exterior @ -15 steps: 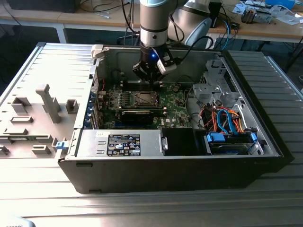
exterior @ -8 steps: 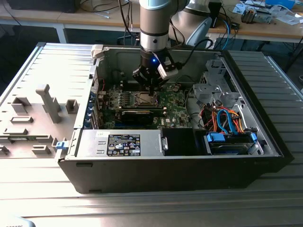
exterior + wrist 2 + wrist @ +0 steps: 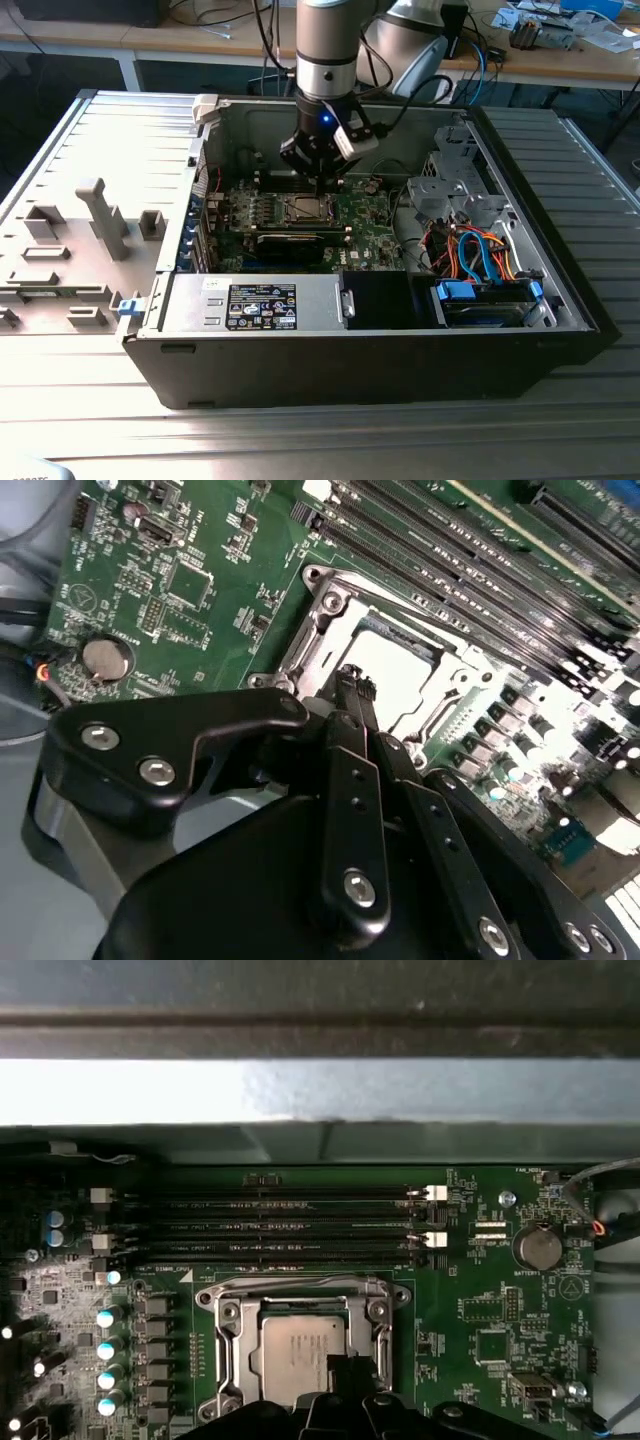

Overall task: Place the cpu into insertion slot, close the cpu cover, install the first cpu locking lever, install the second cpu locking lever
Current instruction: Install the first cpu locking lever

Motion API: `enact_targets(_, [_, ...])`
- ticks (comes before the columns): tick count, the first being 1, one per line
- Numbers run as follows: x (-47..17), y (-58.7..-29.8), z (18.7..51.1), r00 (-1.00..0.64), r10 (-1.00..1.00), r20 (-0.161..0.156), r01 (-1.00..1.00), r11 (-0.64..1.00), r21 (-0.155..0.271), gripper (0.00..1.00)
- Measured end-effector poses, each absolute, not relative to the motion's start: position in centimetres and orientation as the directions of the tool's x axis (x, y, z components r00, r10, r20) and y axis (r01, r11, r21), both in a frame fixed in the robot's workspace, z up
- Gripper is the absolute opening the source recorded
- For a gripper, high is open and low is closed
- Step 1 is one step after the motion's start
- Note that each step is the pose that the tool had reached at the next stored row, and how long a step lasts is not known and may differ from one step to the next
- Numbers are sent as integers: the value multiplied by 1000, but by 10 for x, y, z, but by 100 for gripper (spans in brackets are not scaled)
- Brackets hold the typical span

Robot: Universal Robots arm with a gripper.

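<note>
The cpu (image 3: 303, 1356) lay seated in the insertion slot (image 3: 232, 1332) on the green motherboard (image 3: 480, 1290), the cpu cover (image 3: 322, 615) down around it. A thin, stiff, probably fragile chip, it looked best held by its edges. The hand (image 3: 356, 685) pointed straight down just above it, fingers together, gripping nothing visible.

Little wording can be made out: the white-printed label (image 3: 262, 305) on the power supply box (image 3: 195, 305) and most of the fine white lettering on the green motherboard (image 3: 480, 1290), beside a triangle mark (image 3: 568, 1287), are illegible.
</note>
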State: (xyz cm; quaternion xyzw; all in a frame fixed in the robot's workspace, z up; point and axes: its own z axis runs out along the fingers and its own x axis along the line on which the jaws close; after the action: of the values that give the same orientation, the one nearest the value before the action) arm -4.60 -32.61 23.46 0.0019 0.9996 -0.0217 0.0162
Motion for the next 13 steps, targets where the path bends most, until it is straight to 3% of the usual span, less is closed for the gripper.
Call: enact_targets(13, [-46,-326,247,-999,3,-32,5,999,-43,11])
